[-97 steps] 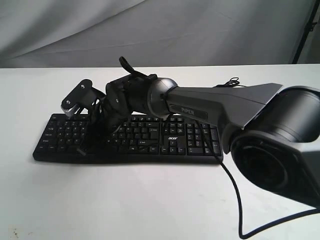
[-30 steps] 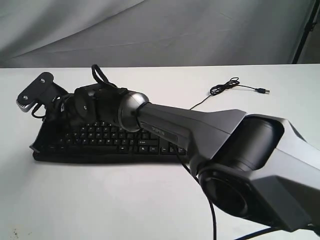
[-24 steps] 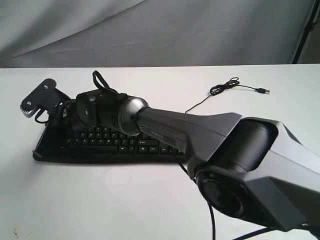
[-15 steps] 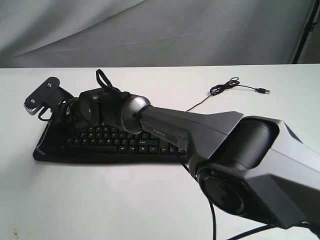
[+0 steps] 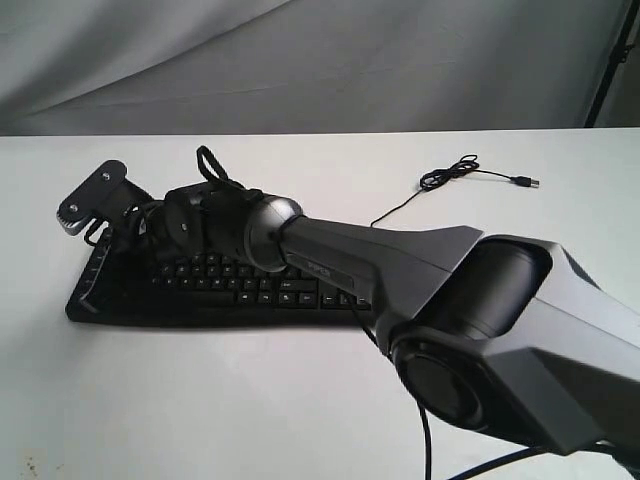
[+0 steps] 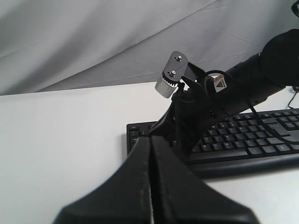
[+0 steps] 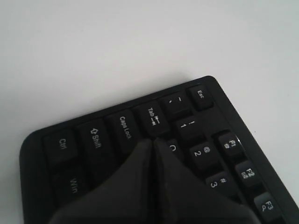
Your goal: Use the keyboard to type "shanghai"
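The black keyboard (image 5: 230, 290) lies across the white table, its right part hidden behind my right arm. That arm reaches across to the keyboard's left end. My right gripper (image 5: 96, 274) is shut and points down there. In the right wrist view its closed tip (image 7: 153, 140) sits at the keyboard (image 7: 93, 135) between the Tab and Caps Lock keys, covering the letter keys beside them. My left gripper (image 6: 150, 138) is shut on nothing and hovers off the left front corner of the keyboard (image 6: 252, 144). It does not show in the exterior view.
The keyboard's thin cable and USB plug (image 5: 465, 172) lie loose on the table at the back right. My right arm's wrist camera (image 6: 170, 79) sticks up above the keyboard's left end. A grey cloth (image 5: 300, 60) hangs behind the table.
My right arm swung from the keyboard's middle-left to its far left end, then drifted slightly right over the last second. Both grippers stay shut.
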